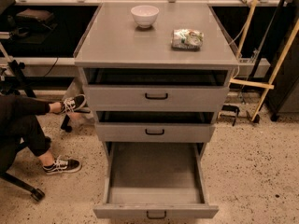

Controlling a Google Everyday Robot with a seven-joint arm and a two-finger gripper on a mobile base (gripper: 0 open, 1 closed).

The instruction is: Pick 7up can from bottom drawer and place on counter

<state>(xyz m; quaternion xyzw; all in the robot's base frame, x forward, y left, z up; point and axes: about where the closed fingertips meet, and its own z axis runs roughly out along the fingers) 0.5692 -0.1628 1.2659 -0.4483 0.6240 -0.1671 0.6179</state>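
The 7up can [187, 38], dented, silvery-white with green and red marks, lies on its side on the right part of the grey counter [117, 45]. The bottom drawer [155, 176] is pulled fully out and its inside shows nothing in it; its black handle [156, 214] is at the front. My gripper and arm are out of view.
A white bowl [145, 16] stands on the counter at the back, left of the can. The two upper drawers [156, 96] are slightly open. A seated person's legs and sneakers [60, 164] are at the left. Wooden poles [273, 73] lean at the right.
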